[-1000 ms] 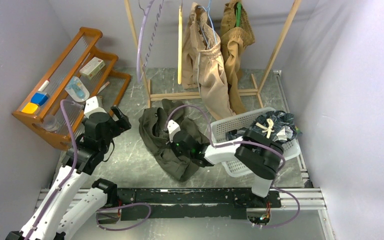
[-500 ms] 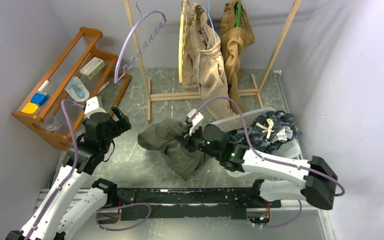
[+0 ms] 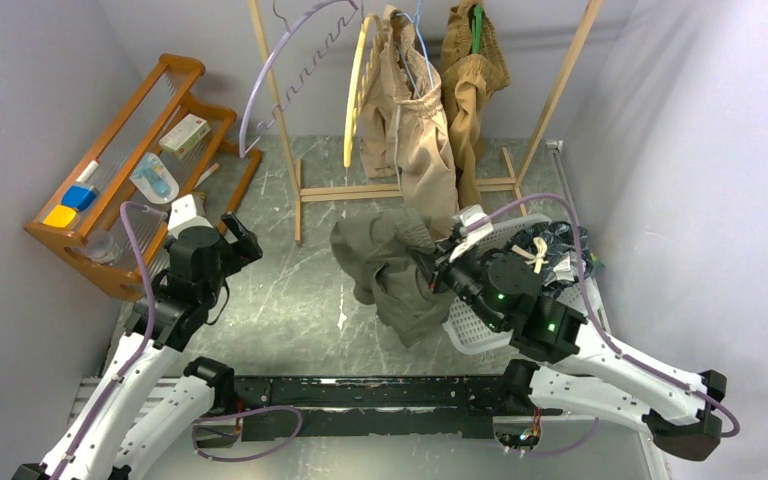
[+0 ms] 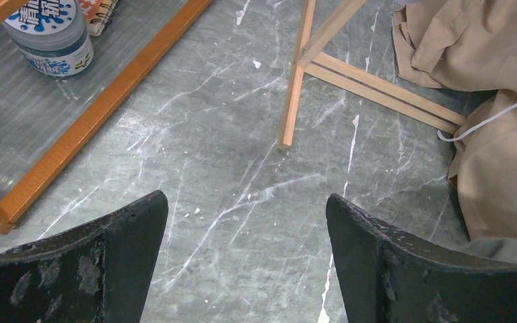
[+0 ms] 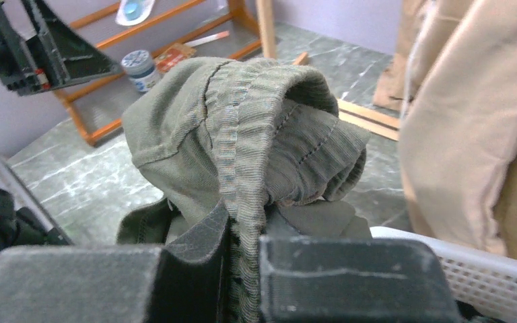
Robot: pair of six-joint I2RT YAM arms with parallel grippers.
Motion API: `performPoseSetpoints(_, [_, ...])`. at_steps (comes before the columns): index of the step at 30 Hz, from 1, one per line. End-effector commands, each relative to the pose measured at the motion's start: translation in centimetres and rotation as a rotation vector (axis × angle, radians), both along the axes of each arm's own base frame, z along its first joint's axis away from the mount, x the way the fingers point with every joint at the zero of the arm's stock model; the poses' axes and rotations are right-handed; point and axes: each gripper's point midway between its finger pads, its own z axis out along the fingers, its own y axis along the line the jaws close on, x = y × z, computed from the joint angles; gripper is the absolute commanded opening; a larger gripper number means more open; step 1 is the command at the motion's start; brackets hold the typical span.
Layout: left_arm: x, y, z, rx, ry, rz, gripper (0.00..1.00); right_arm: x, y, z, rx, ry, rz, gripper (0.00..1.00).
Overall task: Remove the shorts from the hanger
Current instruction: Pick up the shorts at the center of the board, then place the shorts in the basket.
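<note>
The right end effector (image 5: 242, 250) is clamped on the ribbed waistband of the olive shorts (image 3: 388, 272). They hang bunched from it at centre frame in the top view, just beside the near-left rim of the white basket (image 3: 475, 335). Whether their lower edge touches the counter (image 3: 280, 300) cannot be told. The navy shorts (image 3: 552, 252) lie heaped in the basket at right of centre.

At the top of the frame the beige shorts (image 3: 415, 120) hang from a blue hanger (image 3: 418, 35) on the wooden rack (image 3: 278, 120). The tan shorts (image 3: 472, 75) hang from a green hanger (image 3: 477, 25) just beside them, towards the right. Two bare hangers, one purple (image 3: 280, 70) and one yellow (image 3: 353, 95), sit tilted on the rail to the upper left of the beige pair.

The left end effector (image 4: 242, 262) has its fingers wide apart with nothing between them. It is above bare counter at left of centre, well apart from every garment and near the orange shelf (image 3: 140, 110), where a jar (image 4: 50, 33) stands.
</note>
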Motion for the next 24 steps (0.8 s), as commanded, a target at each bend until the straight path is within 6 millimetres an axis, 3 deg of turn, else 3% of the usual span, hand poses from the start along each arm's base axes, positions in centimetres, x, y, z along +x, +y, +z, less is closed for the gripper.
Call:
performPoseSetpoints(1, [0.4,-0.2,0.2,-0.012,-0.022,0.002,0.91,0.6,-3.6,3.6,0.033,-0.071,-0.124,0.0])
performPoseSetpoints(4, [0.5,-0.2,0.2,-0.01,-0.015,0.002,0.91,0.4,-5.1,6.5,0.065,-0.125,-0.155,0.0])
performPoseSetpoints(6, [0.4,-0.1,0.2,-0.006,-0.013,0.008,0.91,1.0,-6.8,7.3,0.047,-0.141,-0.239,0.0])
performPoseSetpoints(10, [0.3,0.0,0.0,-0.008,-0.017,0.012,0.91,2.1,-9.0,6.9,-0.062,-0.16,-0.36,0.0])
performPoseSetpoints(15, [0.4,0.0,-0.3,-0.009,-0.013,0.015,0.91,2.5,-12.0,7.4,-0.072,-0.167,-0.508,0.0])
performPoseSetpoints(19, [0.7,-0.4,-0.5,-0.015,-0.005,0.005,0.91,2.6,-15.7,7.2,-0.029,-0.146,-0.699,0.0])
performPoseSetpoints(24, [0.9,-0.3,-0.4,-0.009,-0.003,0.006,0.91,2.5,-18.4,6.5,-0.082,-0.117,-0.865,0.0])
